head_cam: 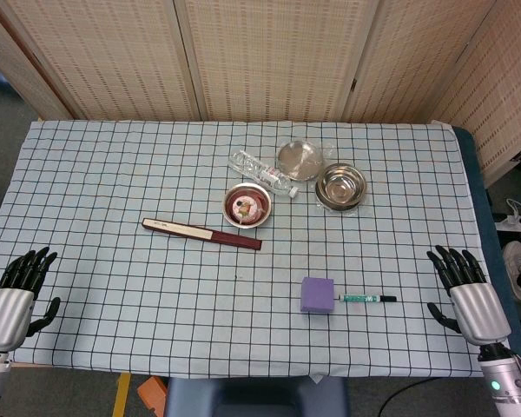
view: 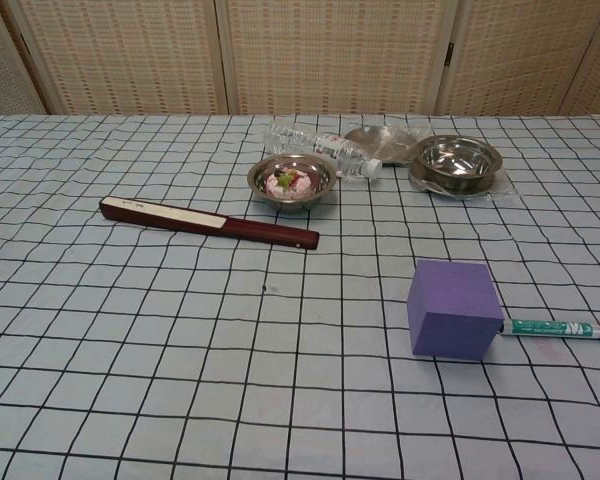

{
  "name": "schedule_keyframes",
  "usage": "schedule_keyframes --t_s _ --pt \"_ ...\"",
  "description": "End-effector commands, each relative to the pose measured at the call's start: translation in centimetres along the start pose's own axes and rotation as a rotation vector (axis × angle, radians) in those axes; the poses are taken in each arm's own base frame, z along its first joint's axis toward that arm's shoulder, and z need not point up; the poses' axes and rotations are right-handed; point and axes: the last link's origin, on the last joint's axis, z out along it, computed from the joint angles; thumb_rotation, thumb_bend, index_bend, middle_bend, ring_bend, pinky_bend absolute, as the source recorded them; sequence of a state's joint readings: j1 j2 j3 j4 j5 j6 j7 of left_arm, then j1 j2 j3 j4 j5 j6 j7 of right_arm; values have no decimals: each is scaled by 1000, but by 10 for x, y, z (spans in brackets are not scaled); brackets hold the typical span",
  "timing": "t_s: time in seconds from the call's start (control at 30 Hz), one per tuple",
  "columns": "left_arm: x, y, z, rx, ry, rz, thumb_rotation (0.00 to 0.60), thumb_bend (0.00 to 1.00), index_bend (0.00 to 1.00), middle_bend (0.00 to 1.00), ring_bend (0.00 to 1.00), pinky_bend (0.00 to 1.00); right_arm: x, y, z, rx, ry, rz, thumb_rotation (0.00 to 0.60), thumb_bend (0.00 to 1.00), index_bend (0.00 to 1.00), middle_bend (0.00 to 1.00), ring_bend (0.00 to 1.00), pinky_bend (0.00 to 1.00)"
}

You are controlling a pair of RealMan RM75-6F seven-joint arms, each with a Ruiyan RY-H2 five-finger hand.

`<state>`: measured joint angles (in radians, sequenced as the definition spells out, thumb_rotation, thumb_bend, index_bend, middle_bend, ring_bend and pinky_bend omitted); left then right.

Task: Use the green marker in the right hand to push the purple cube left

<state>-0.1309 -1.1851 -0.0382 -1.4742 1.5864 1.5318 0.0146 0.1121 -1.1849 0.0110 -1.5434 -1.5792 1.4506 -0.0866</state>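
The purple cube [head_cam: 317, 294] [view: 453, 308] sits on the checked cloth near the front, right of centre. The green marker [head_cam: 367, 299] [view: 558, 328] lies flat on the cloth just right of the cube, its near end almost at the cube's side. My right hand [head_cam: 467, 288] hovers above the table's right front edge, fingers spread, holding nothing, well right of the marker. At the left front edge my left hand [head_cam: 17, 287] hovers with fingers apart and empty. Neither hand shows in the chest view.
A closed folding fan [head_cam: 201, 234] [view: 209, 223] lies left of centre. Behind it stand a small steel bowl with food [head_cam: 246, 206] [view: 291, 181], a plastic bottle on its side [head_cam: 262, 172] [view: 325, 149], a steel lid [head_cam: 300, 160] and an empty steel bowl [head_cam: 340, 185] [view: 456, 164].
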Motion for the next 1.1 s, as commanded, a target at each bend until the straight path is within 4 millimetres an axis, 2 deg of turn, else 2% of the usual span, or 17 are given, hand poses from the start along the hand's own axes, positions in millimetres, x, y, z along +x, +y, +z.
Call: schedule_keyframes --t_s 0.03,0.33,0.47,0.57,0.67,0.73,0.93,1.1 --pt "-6 1 -1 8 -26 -11 600 431 0 0 0 103 -5 -1 0 -5 -30 -7 600 176 0 12 0 36" --pt "-4 3 3 -6 -30 -37 600 431 0 0 0 103 -20 -12 -4 6 -86 -9 600 177 0 13 0 36" --pt "-4 2 2 -8 -41 -44 600 431 0 0 0 103 -30 -22 -3 29 -132 -14 600 177 1 58 1 37" --pt "-4 2 2 -8 -45 -46 600 431 0 0 0 103 -34 -27 -2 43 -152 -17 600 177 49 122 16 55" --pt "-4 3 2 -17 -57 -53 600 431 0 0 0 104 -49 -48 5 106 -212 -51 600 179 168 202 73 99" --pt "-3 3 0 -23 -62 -64 600 431 0 0 0 105 -63 -64 18 138 -254 -63 600 187 207 226 94 112" --pt "0 0 -2 -19 -64 -78 600 431 0 0 0 107 -82 -83 38 149 -296 -86 600 227 289 280 138 133" --pt "2 -1 -3 -26 -62 -87 600 431 0 0 0 108 -93 -93 51 148 -313 -100 600 227 302 289 148 143"
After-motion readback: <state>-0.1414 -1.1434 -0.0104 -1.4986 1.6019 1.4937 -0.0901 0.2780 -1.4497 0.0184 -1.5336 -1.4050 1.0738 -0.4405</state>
